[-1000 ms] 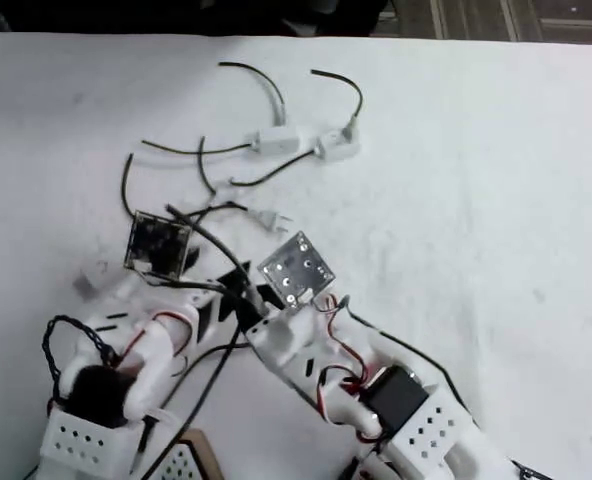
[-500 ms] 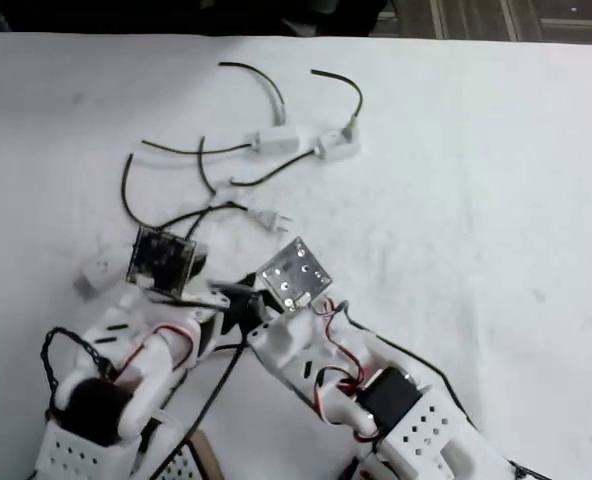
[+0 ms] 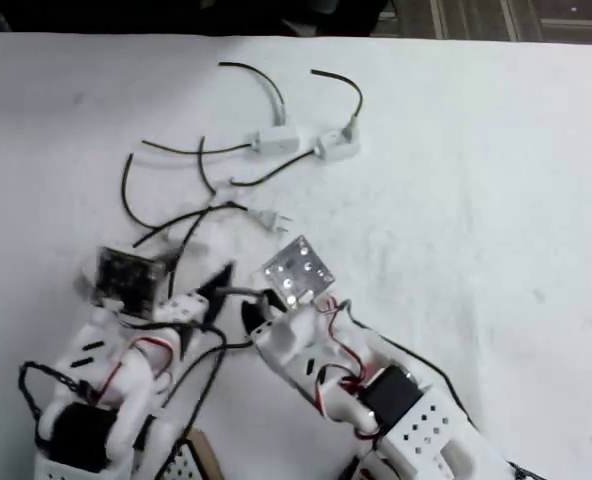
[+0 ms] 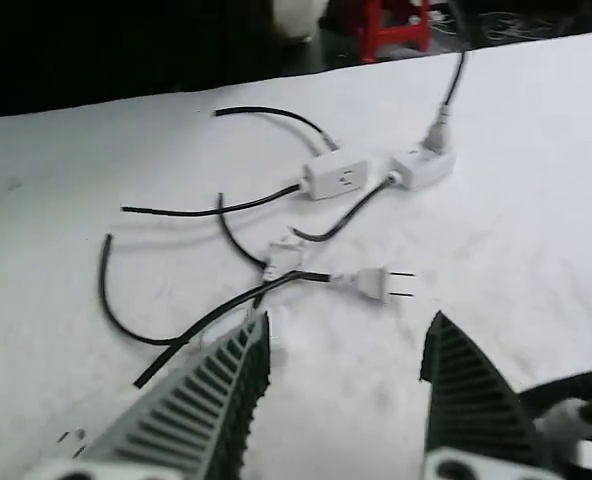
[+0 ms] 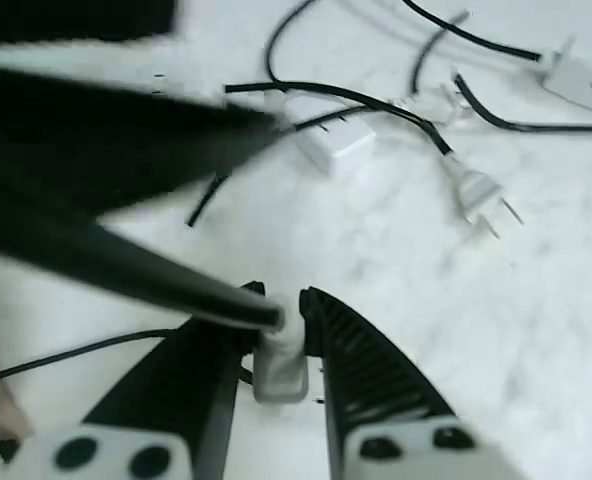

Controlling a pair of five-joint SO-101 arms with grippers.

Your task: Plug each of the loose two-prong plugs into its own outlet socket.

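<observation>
left wrist, gripper: left gripper (image 4: 348, 325) spread wide. Nothing sits between the fingers and they touch nothing.
left wrist, plug: loose plug (image 4: 368, 283) lies flat on the table (image 4: 536, 230) just ahead of the open gap, roughly centred on it.
left wrist, axis: the plug's long axis runs across the line of reach, parallel to the line between the two fingers. The prongs point sideways and the cable trails off the other way.
left wrist, sockets: first outlet (image 4: 336, 178) and second outlet (image 4: 423, 165) sit side by side farther ahead, beyond the plug.
right wrist, gripper: right gripper (image 5: 279, 300) is clenched on a small white piece (image 5: 279, 368) with a black cable. Cannot tell whether it is a plug or a socket.
right wrist, plug: the loose plug is ahead and off to one side, near but apart.
high view, relation: the plug lies ahead of both grippers, between them and the outlets, with the prongs toward the right arm's side.
next move (judgement): the free left gripper seems the one to take the plug. It likely needs a wrist turn so the fingers close across the plug body, not end to end.
</observation>
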